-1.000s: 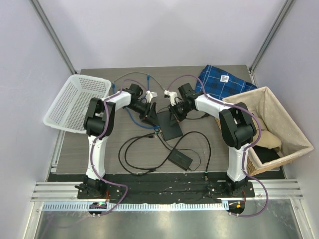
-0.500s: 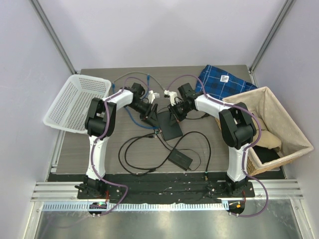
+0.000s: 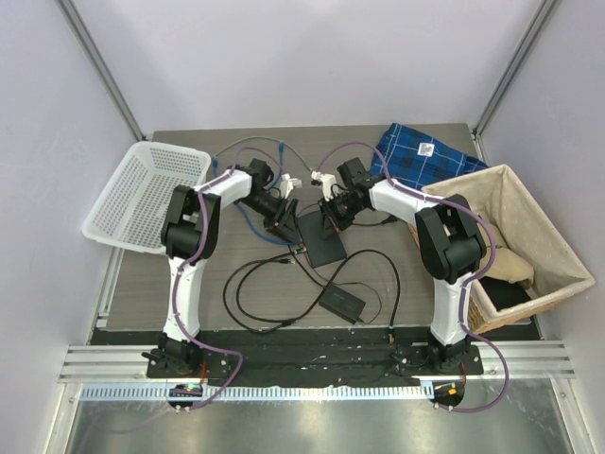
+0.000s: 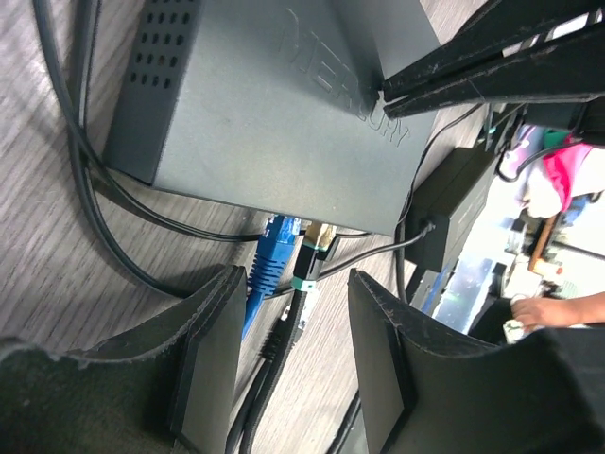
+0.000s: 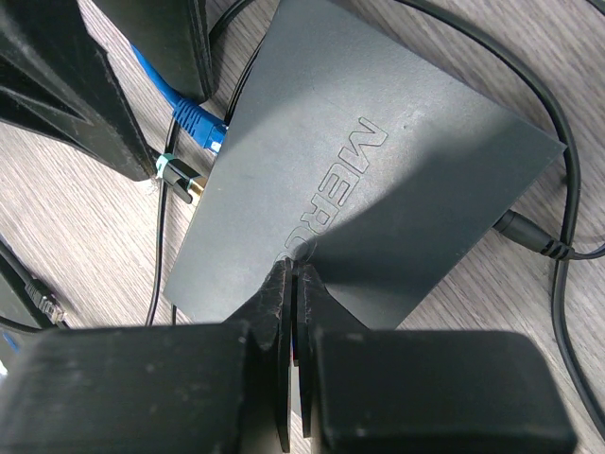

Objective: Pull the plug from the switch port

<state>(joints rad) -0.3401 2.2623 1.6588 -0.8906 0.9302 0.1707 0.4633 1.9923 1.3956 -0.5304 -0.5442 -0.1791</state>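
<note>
The switch [image 3: 319,236] is a flat dark grey box lying mid-table, with lettering on its top [image 4: 284,104] [image 5: 378,189]. Two plugs sit in ports on its narrow edge: a blue plug [image 4: 274,241] [image 5: 200,123] and, beside it, a black plug with a gold tip and a teal band [image 4: 312,253] [image 5: 176,174]. My left gripper [image 4: 293,355] [image 3: 284,216] is open just behind those plugs. The black plug's cable runs between its fingers [image 4: 210,359], and the blue cable lies against the left one. My right gripper [image 5: 293,279] [image 3: 331,213] is shut, its tips pressing down on the switch's top.
A black power brick [image 3: 342,303] with looping black cords lies nearer the arm bases. A round power plug [image 5: 529,236] enters the switch's opposite side. A white mesh basket [image 3: 146,194] stands left, a blue checked cloth [image 3: 421,156] at the back right, and a lined wicker basket [image 3: 515,246] right.
</note>
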